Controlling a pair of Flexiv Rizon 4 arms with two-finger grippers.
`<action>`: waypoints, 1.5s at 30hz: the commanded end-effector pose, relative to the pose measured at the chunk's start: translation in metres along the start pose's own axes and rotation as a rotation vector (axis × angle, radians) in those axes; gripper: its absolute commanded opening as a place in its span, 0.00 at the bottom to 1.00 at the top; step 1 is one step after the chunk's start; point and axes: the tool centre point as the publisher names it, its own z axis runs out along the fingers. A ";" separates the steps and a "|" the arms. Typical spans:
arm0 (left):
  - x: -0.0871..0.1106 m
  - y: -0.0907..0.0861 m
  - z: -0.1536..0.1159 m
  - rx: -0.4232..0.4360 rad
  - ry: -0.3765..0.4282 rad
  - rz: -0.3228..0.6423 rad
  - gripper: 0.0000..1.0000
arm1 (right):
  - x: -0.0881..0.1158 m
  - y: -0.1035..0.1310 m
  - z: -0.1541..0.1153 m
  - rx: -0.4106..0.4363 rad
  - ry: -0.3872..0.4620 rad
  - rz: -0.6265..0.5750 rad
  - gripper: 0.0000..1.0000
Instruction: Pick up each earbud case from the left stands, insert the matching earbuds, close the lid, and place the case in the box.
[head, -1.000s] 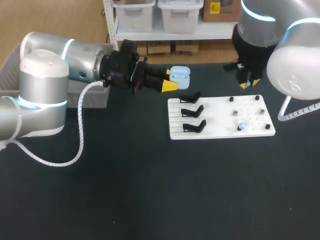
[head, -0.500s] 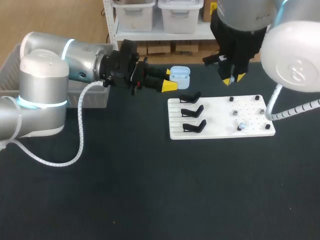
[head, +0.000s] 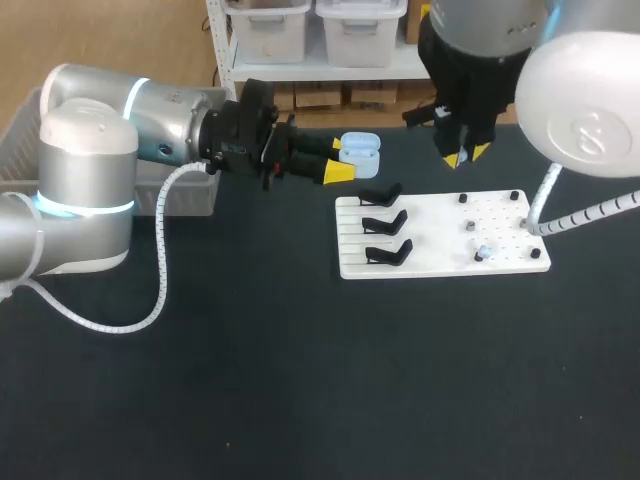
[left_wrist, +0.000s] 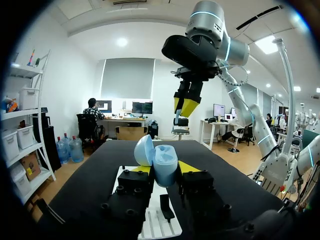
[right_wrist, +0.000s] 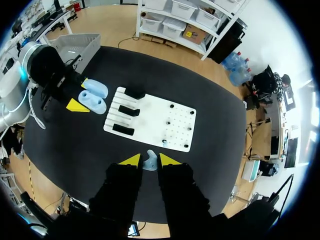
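**Dark tabletop, all stands bare, last case waiting for its buds**

Black cloth covers the table (head: 300, 380). On it lies a white board (head: 440, 262), and all three black stands (head: 386, 221) on the board's left side are bare. That suggests the job is in its closing stretch, though the grey box (right_wrist: 87, 40) at the far left does not show what it holds.

The left gripper (head: 342, 158) has its jaws pressed on both sides of the earbud case (left_wrist: 164, 165). It holds the case in the air, just beyond the board's far-left corner. The case is a pale blue, rounded shell, and its lid is swung open and upright beside the body. Whether anything already sits inside it, I cannot tell.

The right gripper (right_wrist: 150, 158) hangs high above the board's far edge, its jaws nearly together on a small pale blue earbud (right_wrist: 150, 163). What looks like a second earbud (head: 482, 252) rests among the pegs on the board's right side.

Left to do, as I judge it: seat both buds, shut the lid and box the case.
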 end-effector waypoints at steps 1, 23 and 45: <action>0.000 0.000 0.000 0.000 0.001 0.000 0.00 | -0.010 0.017 -0.008 0.049 -0.025 0.080 0.00; 0.000 0.000 0.000 0.000 0.001 0.000 0.00 | -0.022 0.080 -0.024 0.060 0.079 0.636 0.00; 0.000 0.000 0.000 0.000 0.001 0.000 0.00 | -0.040 0.091 -0.018 0.168 0.108 0.788 0.00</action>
